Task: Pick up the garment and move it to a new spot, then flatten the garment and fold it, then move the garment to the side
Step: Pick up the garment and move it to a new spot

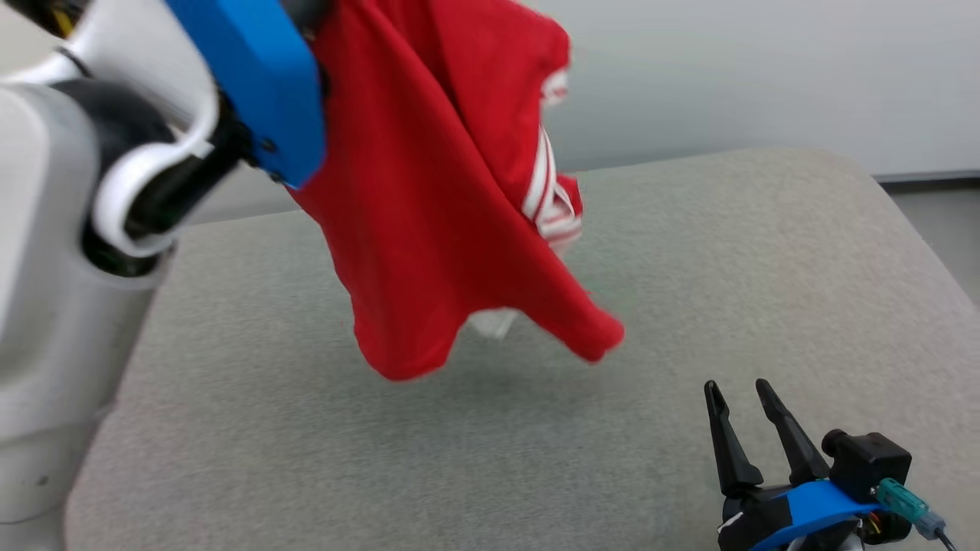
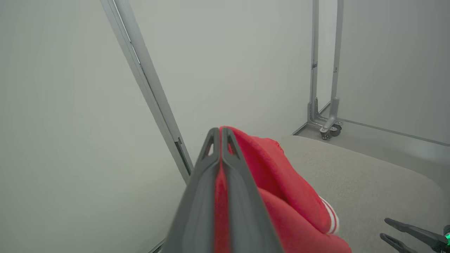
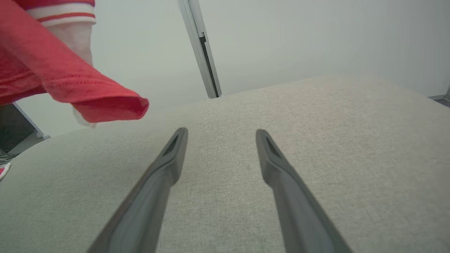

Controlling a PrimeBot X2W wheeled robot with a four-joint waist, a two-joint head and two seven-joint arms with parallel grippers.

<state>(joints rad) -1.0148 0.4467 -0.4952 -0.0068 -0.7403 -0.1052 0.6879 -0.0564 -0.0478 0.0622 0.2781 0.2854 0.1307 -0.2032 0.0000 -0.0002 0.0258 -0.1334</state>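
Your left gripper [image 2: 220, 131] has its jaws pressed together on a thin pinch of the red garment [image 1: 429, 191], with cloth showing in the seam between the fingers [image 2: 200, 196] almost to the tips. That is one small bite, so a quick swing or a snag could pull the fabric free and drop the lot. Below the jaws the garment hangs bunched and twisted, clear of the table [image 1: 766, 252]. Its white-striped cuff [image 1: 547, 191] is tucked into the folds on the side facing the other arm, and its lowest corner [image 1: 601, 340] points that way too. Set down like this, it will likely land in a heap with a sleeve trapped under, which makes flattening harder. Lower slowly and let the corner touch first. Your right gripper [image 1: 738, 385] has its fingers apart and holds nothing. It sits low over the table, with the hanging corner ahead of it, above and to its left. Carry the garment across there and the hem could drape over those open fingers and catch. Farther out past the left fingertips, a slanted metal post [image 2: 151, 88] and a wheeled stand [image 2: 328, 123] sit by the wall [image 2: 70, 105]. A wide outward swing risks brushing cloth on the post, though I cannot tell how close it stands.
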